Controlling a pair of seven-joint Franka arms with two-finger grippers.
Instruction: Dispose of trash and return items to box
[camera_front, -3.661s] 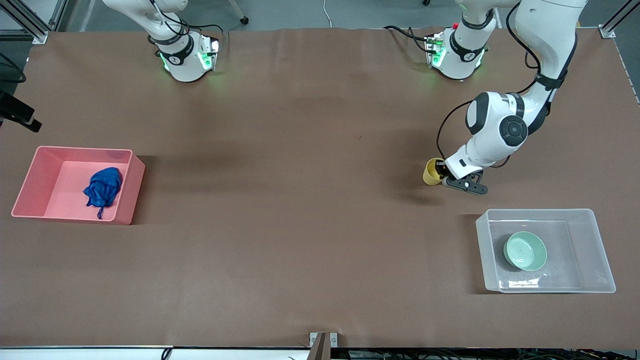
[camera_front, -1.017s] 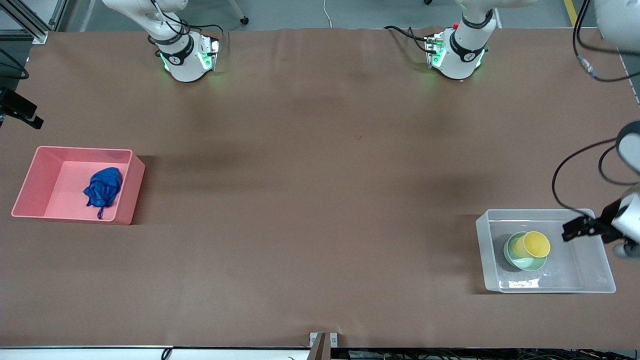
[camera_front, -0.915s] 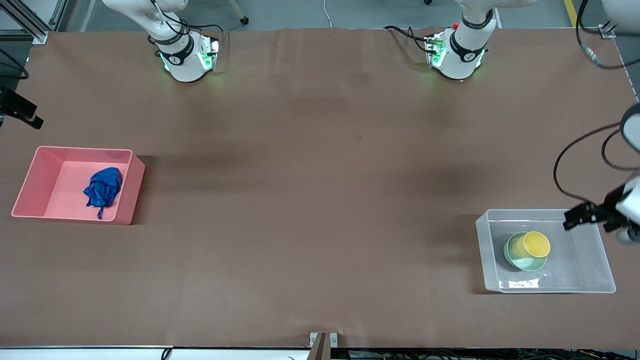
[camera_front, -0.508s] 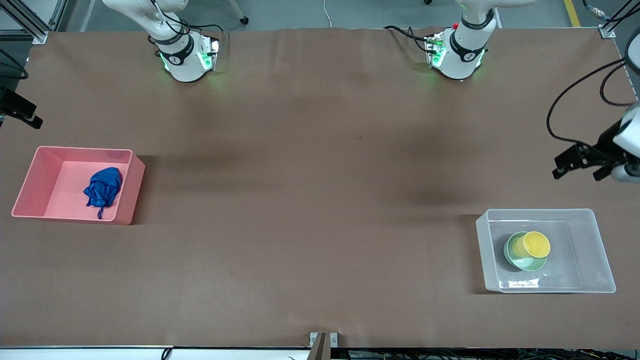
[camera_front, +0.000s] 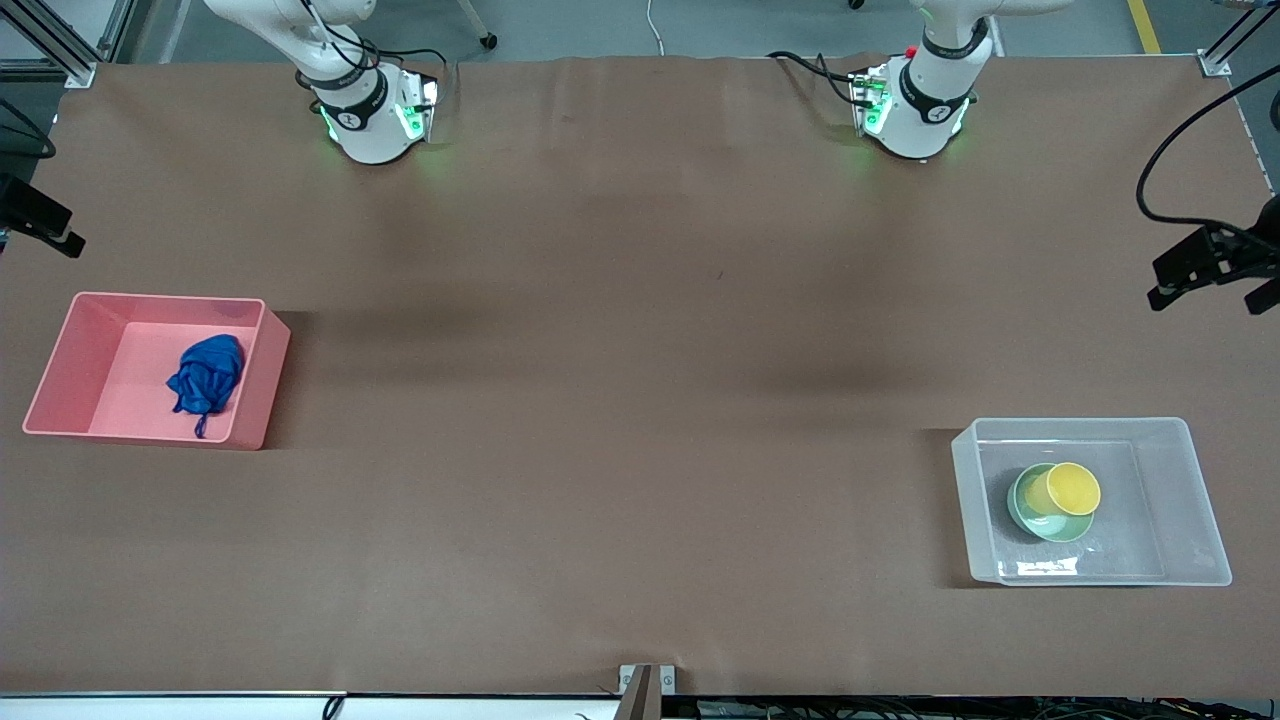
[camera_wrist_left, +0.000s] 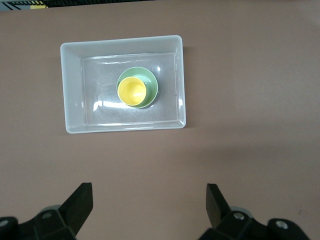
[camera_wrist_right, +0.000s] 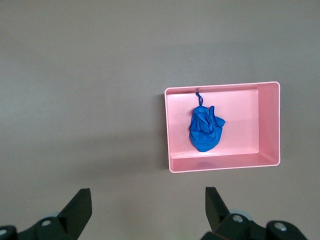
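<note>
The clear box (camera_front: 1075, 428) stands near the left arm's end of the table. The mint-green bowl (camera_front: 1055, 527) sits in it, and the yellow cup (camera_front: 1072, 488) rests in the bowl, tilted. The left wrist view shows the box (camera_wrist_left: 120, 44), bowl (camera_wrist_left: 151, 84) and cup (camera_wrist_left: 132, 91) from high above. The blue cloth wad (camera_front: 207, 373) lies in the pink bin (camera_front: 160, 299), and also shows in the right wrist view (camera_wrist_right: 205, 131). My left gripper (camera_front: 1203, 303) is open and empty, up in the air over the table's edge at the left arm's end. My right gripper (camera_wrist_right: 147, 192) is open and empty, high over bare table beside the pink bin (camera_wrist_right: 222, 90).
The brown table mat (camera_front: 640, 400) lies between the pink bin and the clear box. The two arm bases (camera_front: 370, 110) stand along the table edge farthest from the front camera. A metal bracket (camera_front: 647, 685) sits at the nearest edge.
The left gripper held the yellow cup on the table, then let it go in the bowl in the box. It has since risen and drawn away from the box, open. The right arm waits.
</note>
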